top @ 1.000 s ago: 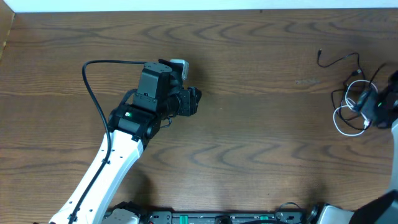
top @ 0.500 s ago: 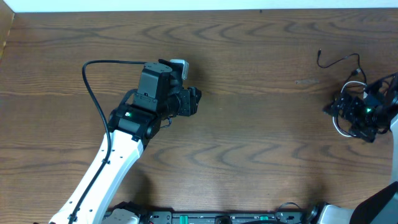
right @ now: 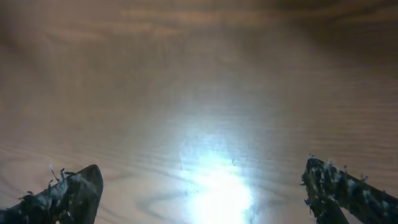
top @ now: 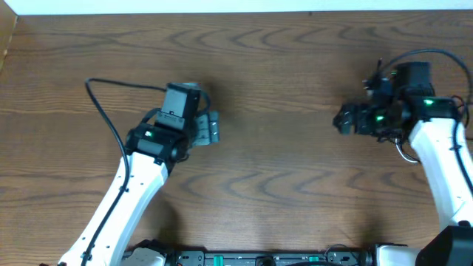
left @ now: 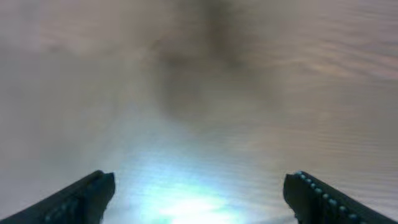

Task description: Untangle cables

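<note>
Hovering the black two-finger left gripper (top: 210, 130) over the bare brown wood-grain tabletop (top: 281, 185), left of centre, holding its jaws spread wide and pinching nothing. Showing only blurred wood and glare between the dark fingertips (left: 93, 193) in the left wrist view. Hovering the black two-finger right gripper (top: 344, 118) well to the right, likewise holding its jaws wide apart around nothing. Finding the thin white charging cable (top: 401, 152) lying near the table's right edge, mostly hiding under the right arm's white link (top: 436, 159). Finding an end of the thin black charging cable (top: 379, 68) poking out just behind that gripper, touching neither gripper's fingers.
</note>
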Robot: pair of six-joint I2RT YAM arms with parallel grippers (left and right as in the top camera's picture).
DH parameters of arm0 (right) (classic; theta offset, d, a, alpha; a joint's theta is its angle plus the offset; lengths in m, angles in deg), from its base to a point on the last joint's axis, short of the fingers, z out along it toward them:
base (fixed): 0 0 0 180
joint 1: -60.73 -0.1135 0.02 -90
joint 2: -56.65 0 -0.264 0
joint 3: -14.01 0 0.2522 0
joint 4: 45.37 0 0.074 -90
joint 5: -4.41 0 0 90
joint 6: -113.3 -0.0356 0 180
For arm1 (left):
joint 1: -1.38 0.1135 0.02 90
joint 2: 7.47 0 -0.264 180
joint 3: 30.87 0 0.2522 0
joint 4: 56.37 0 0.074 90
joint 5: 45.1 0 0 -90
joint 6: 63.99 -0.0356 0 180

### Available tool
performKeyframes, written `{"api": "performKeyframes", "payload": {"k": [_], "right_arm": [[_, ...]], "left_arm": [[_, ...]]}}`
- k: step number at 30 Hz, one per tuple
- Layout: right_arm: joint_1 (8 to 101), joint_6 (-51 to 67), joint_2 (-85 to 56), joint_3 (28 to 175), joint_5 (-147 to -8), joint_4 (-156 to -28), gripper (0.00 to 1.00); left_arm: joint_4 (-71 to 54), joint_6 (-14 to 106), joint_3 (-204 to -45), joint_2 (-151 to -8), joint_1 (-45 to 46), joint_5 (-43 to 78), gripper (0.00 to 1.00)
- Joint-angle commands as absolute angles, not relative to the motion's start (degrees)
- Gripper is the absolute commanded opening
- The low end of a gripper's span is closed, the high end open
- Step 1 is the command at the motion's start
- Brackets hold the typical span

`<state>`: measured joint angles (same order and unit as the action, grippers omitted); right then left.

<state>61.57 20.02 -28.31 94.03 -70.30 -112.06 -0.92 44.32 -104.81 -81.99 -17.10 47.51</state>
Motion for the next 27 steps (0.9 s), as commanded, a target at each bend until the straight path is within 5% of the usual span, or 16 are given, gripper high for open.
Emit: {"api": "performKeyframes", "payload": {"k": [1,10,19,27], "right_arm": [[58.7,21.44,-28.45,94.51,-77.08,-115.27,0.99],[58.27,19.75,-26.0,93.79,-77.15,-125.5,0.99],[58.27,19.51,6.59,77.88,-78.24,-111.4,0.99],[58.27,19.53,24.4,75.98,-78.17,-112.61,0.99]], "left_arm": [[4.39,49.91,-104.94,-83.04,-12.27,48.84,0.93],[21.48,43.59,-104.42,-81.77,-1.23,41.24,0.94],[7.49,41.3,-89.38,-50.23,-1.58,39.8,0.94],[6.88,41.28,-86.95,-29.71,-1.58,39.73,0.95]]}}
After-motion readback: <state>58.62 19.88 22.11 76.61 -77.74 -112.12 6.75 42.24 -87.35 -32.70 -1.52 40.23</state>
